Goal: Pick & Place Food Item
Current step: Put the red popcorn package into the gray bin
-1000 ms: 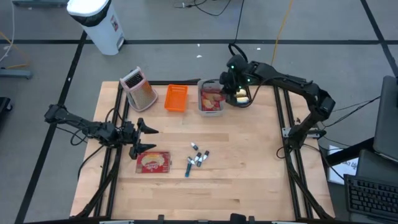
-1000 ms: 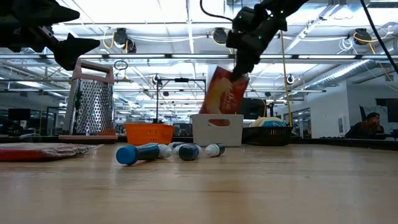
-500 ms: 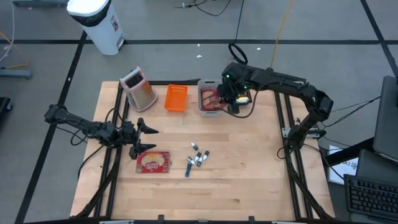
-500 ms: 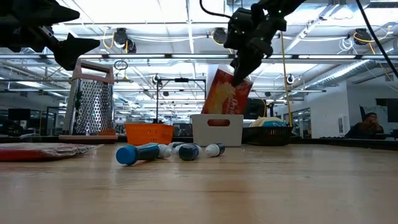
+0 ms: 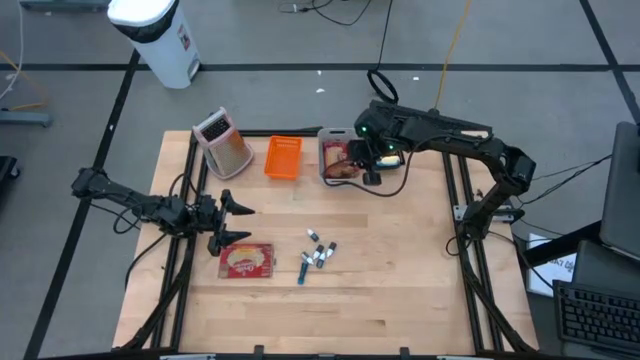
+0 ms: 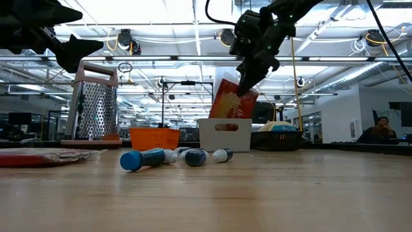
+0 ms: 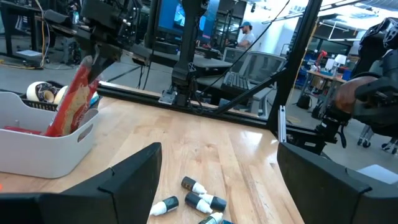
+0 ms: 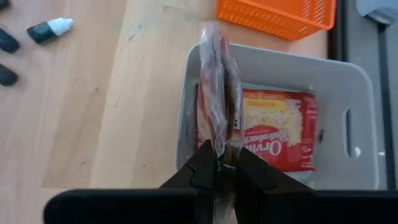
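My right gripper [image 8: 221, 163] is shut on a red food packet [image 8: 217, 93] over the grey bin [image 8: 336, 68] at the table's far middle. The low view shows this packet [image 6: 233, 100] tilted, its lower end dipping behind the bin's wall [image 6: 224, 135]. A second red packet [image 8: 277, 134] lies flat inside the bin. A third red packet [image 5: 246, 261] lies flat on the table at the left. Just beyond it my left gripper [image 5: 243, 222] stands open and level, with nothing between its fingers. My right gripper pinches the packet's top edge [image 8: 219, 149] between its two fingers, which slant down from the table's right side. The packet hangs below the fingers, edge-on and tilted. Its lower end [image 7: 59, 124] is inside the bin; whether it rests there I cannot tell.
An orange basket [image 5: 283, 157] and a metal grater [image 5: 224, 142] stand left of the bin. A dark basket with yellow items [image 5: 392, 155] sits at the bin's right. Several small capped bottles [image 5: 317, 255] lie at mid-table. Bare wood lies near and right.
My right gripper has gone slightly toward the table's near edge and down over the grey bin, rolling its wrist. The packet has sunk with it, so its lower end now dips into the bin, and it has turned more edge-on.
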`<state>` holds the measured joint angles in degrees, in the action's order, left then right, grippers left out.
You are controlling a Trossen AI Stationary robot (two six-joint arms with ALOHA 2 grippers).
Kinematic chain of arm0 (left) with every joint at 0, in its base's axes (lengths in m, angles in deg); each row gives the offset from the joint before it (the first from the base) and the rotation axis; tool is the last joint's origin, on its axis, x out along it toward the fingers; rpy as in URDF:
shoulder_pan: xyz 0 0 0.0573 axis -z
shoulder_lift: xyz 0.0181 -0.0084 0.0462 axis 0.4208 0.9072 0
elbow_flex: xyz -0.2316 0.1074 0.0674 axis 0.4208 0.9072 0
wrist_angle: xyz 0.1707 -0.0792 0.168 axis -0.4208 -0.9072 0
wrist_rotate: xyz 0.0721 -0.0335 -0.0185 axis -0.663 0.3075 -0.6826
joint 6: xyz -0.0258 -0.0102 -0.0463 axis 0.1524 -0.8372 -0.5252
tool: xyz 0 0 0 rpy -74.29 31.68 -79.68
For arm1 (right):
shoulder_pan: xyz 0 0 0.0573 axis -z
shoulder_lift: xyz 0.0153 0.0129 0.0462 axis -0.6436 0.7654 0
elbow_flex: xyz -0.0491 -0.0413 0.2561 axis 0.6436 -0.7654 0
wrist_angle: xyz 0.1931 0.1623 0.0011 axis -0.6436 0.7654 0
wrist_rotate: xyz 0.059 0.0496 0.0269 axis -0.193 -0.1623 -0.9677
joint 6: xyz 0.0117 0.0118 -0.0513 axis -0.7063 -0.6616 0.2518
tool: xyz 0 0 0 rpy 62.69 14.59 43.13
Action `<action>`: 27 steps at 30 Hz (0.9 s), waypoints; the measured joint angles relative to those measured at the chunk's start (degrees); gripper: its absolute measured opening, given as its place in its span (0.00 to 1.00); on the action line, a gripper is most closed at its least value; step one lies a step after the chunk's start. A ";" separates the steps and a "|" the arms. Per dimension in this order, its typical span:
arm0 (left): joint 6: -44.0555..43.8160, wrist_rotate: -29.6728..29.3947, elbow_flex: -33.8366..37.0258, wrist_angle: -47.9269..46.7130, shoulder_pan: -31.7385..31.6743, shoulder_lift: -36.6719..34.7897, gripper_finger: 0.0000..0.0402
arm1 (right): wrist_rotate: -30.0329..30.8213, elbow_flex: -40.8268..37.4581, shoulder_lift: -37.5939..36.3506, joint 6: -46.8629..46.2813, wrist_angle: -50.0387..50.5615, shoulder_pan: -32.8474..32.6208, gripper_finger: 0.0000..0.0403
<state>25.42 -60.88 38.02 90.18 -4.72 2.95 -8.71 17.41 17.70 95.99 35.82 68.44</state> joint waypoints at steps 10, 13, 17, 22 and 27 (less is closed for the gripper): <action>0.00 -0.01 0.00 -0.01 0.00 0.00 0.80 | 9.36 -0.02 0.00 4.03 -5.36 -1.25 0.31; 0.00 -0.01 0.00 -0.02 0.00 0.00 0.80 | 12.05 -0.02 0.00 4.70 -8.76 -2.11 0.38; 0.00 -0.01 0.00 -0.02 0.00 0.00 0.80 | 13.71 -0.02 0.00 6.23 -13.23 -3.03 0.46; 0.00 -0.01 0.00 -0.02 0.00 0.00 0.80 | 19.38 -0.02 0.04 11.26 -19.84 -4.70 0.51; 0.00 -0.01 0.00 -0.02 0.00 0.00 0.80 | 34.99 -0.04 0.04 22.96 -32.01 -8.62 0.55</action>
<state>25.42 -60.90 38.02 90.16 -4.72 2.95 26.29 17.37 17.75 118.96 3.81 59.82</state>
